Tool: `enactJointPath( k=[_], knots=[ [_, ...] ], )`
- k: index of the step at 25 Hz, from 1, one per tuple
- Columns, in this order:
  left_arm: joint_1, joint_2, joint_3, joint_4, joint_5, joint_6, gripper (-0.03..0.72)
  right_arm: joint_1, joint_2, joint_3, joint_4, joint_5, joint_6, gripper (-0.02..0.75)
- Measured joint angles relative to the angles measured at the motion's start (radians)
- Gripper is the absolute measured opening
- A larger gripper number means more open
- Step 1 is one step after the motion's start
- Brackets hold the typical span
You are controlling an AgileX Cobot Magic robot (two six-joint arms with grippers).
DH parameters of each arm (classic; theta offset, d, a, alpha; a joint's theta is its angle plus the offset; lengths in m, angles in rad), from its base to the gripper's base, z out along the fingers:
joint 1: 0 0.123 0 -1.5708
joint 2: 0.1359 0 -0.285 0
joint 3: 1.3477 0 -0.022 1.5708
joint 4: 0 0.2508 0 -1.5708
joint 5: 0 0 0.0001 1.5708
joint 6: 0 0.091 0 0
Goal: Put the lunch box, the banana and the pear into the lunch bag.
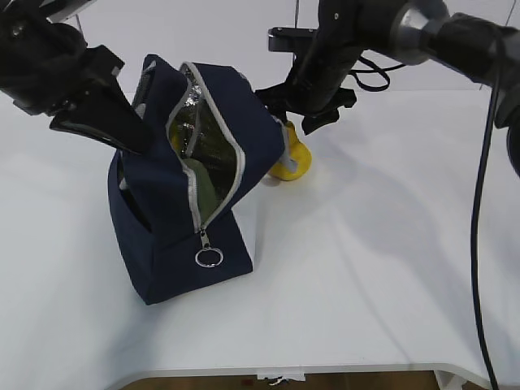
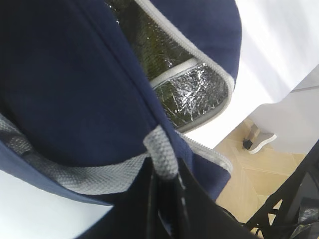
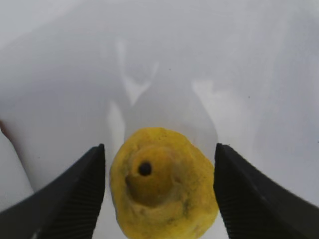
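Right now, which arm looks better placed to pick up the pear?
The right. Its gripper straddles the pear, open jaws on either side, not yet touching. The left gripper is shut on the bag's grey handle, holding it.

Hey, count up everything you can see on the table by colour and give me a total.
Navy blue: 1, the lunch bag
Yellow: 2, the pear and something inside the bag
Sage green: 1, something inside the bag, probably the lunch box
Total: 4
The yellow thing in the bag is probably the banana.

1 lunch bag (image 1: pixel 183 219), 1 pear (image 3: pixel 162 181), 2 grippers: left (image 2: pixel 167 209), right (image 3: pixel 159 191).
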Motion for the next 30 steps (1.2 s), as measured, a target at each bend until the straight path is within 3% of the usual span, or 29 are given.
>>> enactJointPath(
  k=[10,20,30],
  knots=[
    [0.0,0.0,0.0,0.0,0.0,0.0,0.011,0.0,0.005,0.0,0.0,0.002,0.0,0.496],
    [0.0,0.0,0.0,0.0,0.0,0.0,0.011,0.0,0.013,0.0,0.001,0.002,0.0,0.283],
    [0.0,0.0,0.0,0.0,0.0,0.0,0.011,0.0,0.013,-0.026,-0.039,0.047,-0.002,0.26]
  ],
)
